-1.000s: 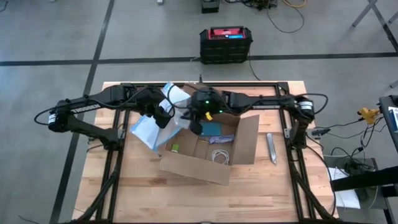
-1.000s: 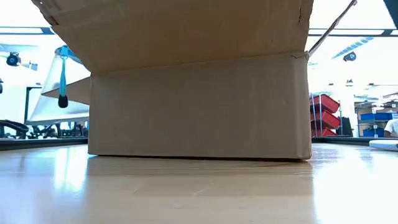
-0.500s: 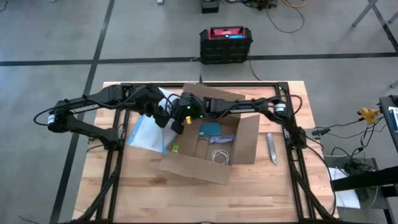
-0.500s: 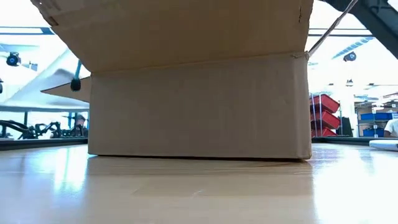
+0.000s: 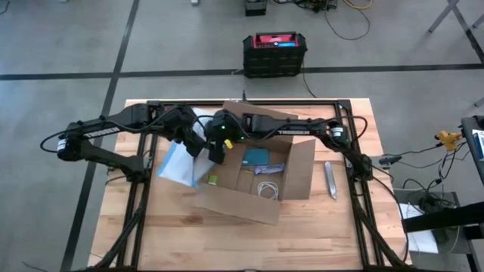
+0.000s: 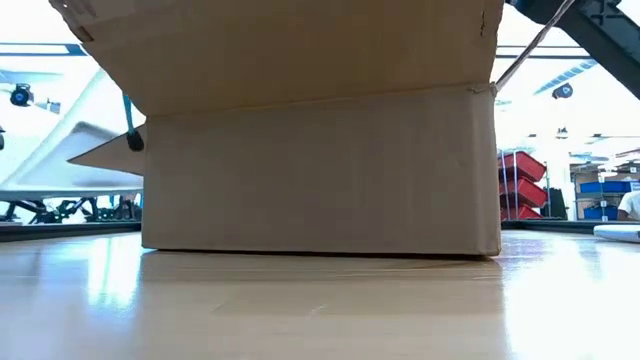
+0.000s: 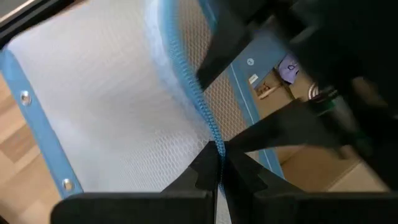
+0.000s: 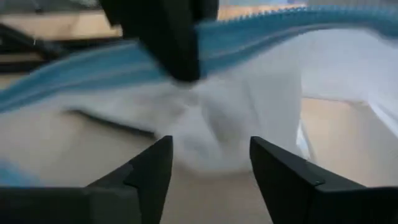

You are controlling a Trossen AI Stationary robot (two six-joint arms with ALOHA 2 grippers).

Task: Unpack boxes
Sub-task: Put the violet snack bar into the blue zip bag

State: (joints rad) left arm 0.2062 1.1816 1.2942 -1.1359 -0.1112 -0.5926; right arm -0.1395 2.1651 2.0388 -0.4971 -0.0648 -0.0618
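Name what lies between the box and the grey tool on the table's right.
Only bare table separates the box from the tool, seen in the high view.

Plain brown corrugated cardboard box (image 5: 253,181), upright at table centre, four flaps spread open, small items lying inside on its floor.

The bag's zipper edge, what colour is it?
Blue, on the clear mesh bag; left wrist view shows it best.

Bright, even light; blurred right wrist view.
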